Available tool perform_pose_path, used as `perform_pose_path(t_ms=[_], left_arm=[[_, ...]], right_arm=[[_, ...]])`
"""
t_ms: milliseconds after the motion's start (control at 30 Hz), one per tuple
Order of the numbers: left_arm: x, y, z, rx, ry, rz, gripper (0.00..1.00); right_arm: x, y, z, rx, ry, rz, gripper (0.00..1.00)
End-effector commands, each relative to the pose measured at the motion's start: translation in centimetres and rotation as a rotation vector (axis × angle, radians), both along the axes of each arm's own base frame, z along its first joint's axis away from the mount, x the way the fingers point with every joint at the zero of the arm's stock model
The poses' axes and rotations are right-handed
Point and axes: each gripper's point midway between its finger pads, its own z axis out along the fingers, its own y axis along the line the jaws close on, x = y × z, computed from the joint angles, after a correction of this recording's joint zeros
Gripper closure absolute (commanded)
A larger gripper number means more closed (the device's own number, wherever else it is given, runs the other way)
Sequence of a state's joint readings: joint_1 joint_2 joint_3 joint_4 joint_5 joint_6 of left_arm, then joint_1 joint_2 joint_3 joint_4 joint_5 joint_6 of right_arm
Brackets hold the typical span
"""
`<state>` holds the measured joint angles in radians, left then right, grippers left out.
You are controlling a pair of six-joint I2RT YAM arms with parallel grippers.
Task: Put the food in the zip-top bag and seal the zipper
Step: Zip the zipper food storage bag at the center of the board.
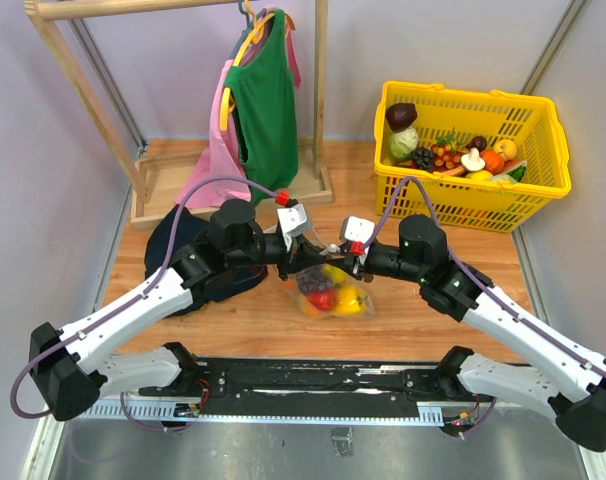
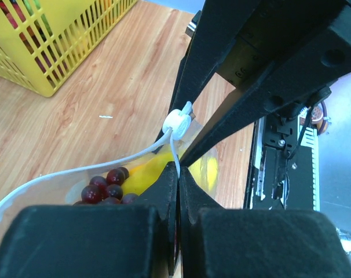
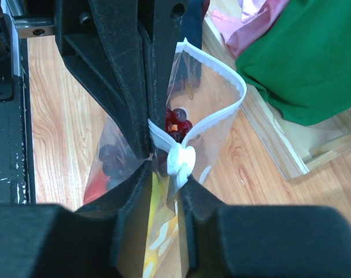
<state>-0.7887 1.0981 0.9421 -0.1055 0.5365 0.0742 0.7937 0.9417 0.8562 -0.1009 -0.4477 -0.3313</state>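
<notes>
The zip-top bag (image 1: 333, 292) hangs just above the wooden table, holding food: purple grapes (image 2: 106, 188), a yellow piece (image 2: 143, 176) and a red piece (image 1: 324, 299). My left gripper (image 2: 178, 165) is shut on the bag's top edge, pinching the white zipper (image 2: 77, 171) strip just behind the round white slider (image 2: 178, 121). My right gripper (image 3: 164, 171) faces it from the other side. Its fingers stand a little apart astride the bag's top edge, with the slider (image 3: 180, 160) at their tips. Beyond the slider the zipper (image 3: 222, 75) gapes open in a loop.
A yellow basket (image 1: 453, 205) with more toy food stands at the back right. A wooden rack at the back holds a green shirt (image 1: 268, 110) and a pink garment (image 1: 215, 175). A dark navy cloth (image 1: 173, 245) lies left of the bag.
</notes>
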Motion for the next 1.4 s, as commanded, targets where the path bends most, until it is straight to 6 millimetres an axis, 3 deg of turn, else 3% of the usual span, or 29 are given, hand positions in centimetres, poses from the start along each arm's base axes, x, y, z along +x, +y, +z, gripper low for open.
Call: perform_pose_path(t_ms=[0,67,133,333,567,833,1033,1367], left_arm=[[-1.2,-0.3,2.2,-0.07,-0.054,-0.045,0.99],[-1.2,-0.3,2.2,-0.069,-0.055,-0.045,0.99],[-1.3,-0.3,2.1,-0.066,-0.051,-0.048,0.98],[-0.9,0.1,2.3,-0.066,-0.059,-0.013,0.87],[-1.5,0.2,4.3,-0.104,-0.098,-0.039,0.55],[-1.5,-1.2,5.1,-0.085,-0.11,-0.124,0.41],[-2.1,-2.0,4.8,-0.064,-0.106,-0.214,0.4],[-2.8,-2.1,3.3,-0.023,-0.076,-0.272,0.59]], right_arm=[[0.0,0.0,0.6,0.037,-0.017,0.009,0.83],[0.0,0.0,0.7,0.04,-0.023,0.009,0.95],[0.0,-0.1,1.0,0.044,-0.032,0.01,0.99],[-0.5,-0.3,1.4,0.075,-0.059,0.021,0.99],[-1.6,0.0,1.3,0.092,-0.078,0.086,0.99],[-2.3,0.2,1.0,0.084,-0.085,0.136,0.99],[-2.3,0.1,1.1,0.085,-0.089,0.135,0.99],[-2.3,0.0,1.4,0.092,-0.097,0.127,0.99]])
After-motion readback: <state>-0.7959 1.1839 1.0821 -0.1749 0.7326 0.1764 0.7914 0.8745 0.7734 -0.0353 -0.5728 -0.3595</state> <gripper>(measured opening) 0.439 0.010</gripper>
